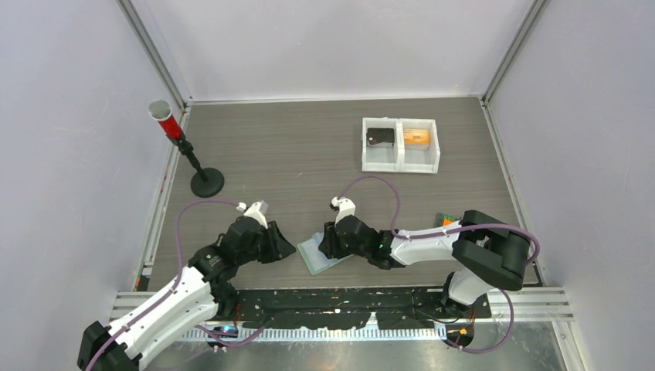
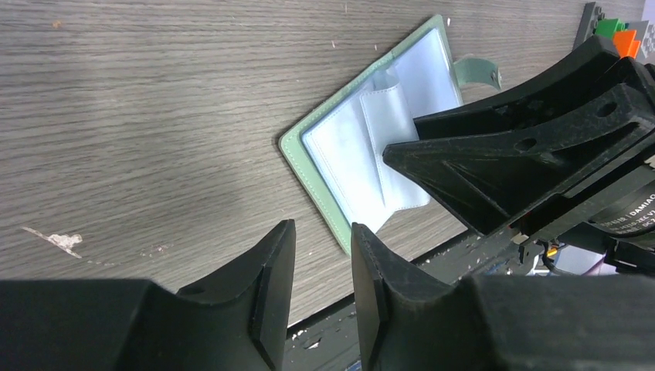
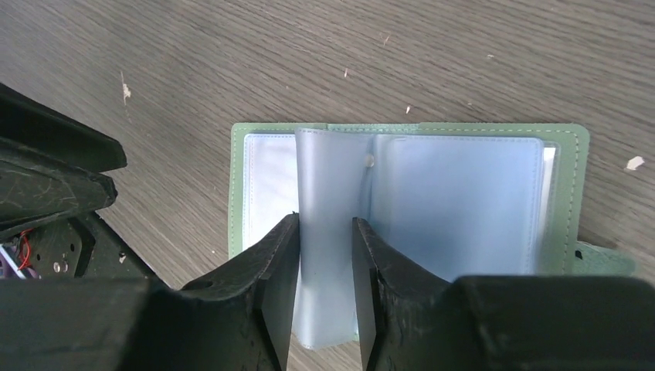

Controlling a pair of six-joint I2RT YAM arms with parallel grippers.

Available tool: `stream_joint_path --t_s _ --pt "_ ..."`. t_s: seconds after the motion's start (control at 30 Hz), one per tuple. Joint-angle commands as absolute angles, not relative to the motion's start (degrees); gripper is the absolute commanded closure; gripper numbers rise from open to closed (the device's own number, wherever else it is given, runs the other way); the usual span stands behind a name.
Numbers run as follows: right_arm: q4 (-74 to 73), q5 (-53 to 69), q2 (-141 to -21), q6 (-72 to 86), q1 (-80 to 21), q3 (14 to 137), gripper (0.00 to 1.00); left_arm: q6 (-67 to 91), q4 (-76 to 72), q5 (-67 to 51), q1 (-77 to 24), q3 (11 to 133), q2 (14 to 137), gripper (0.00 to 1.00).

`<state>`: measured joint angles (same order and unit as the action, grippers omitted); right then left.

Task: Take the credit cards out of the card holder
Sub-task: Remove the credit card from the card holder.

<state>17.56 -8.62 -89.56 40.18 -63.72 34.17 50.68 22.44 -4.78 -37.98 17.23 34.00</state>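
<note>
Top external shows us the holder (image 1: 310, 259) open on the surface (image 1: 293, 154), an orange card (image 1: 417, 137) in the tray (image 1: 401, 168) (no blue one visible, so perhaps half done), left tool (image 2: 323, 270) narrowly open and empty, right tool (image 3: 326, 263) straddling a pocket leaf (image 3: 332, 178), grip unclear.

**Colours coming through on my screens**

I am seeing the card holder (image 3: 573, 193) showing sage green on its cover and pale blue-grey on its inner pockets. The table (image 1: 293, 147) is showing grey-brown wood grain with pale flecks. A white tray (image 1: 400, 147) is carrying a black piece (image 1: 380, 137) and an orange card (image 1: 417, 137). A red tube (image 1: 167, 124) is topping a black stand (image 1: 207, 183). Purple cables (image 1: 378, 179) are trailing over the black-and-white arms (image 1: 417, 246).
</note>
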Motion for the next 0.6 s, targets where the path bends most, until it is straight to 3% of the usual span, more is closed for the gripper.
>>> stream_joint_path --t_s 0.0,0.33,0.57 --pt "18.82 -9.53 -85.07 38.91 -63.08 33.32 0.61 50.94 21.46 -6.4 -37.86 19.82 33.62 0.65" --pt "14.26 -13.6 -79.33 37.39 -58.17 29.33 0.58 48.7 23.56 -5.64 -37.8 21.64 35.79 0.59" --pt "2.9 -16.73 -70.33 35.19 -54.9 29.59 0.57 45.91 26.52 -3.08 -37.73 23.86 38.33 0.53"
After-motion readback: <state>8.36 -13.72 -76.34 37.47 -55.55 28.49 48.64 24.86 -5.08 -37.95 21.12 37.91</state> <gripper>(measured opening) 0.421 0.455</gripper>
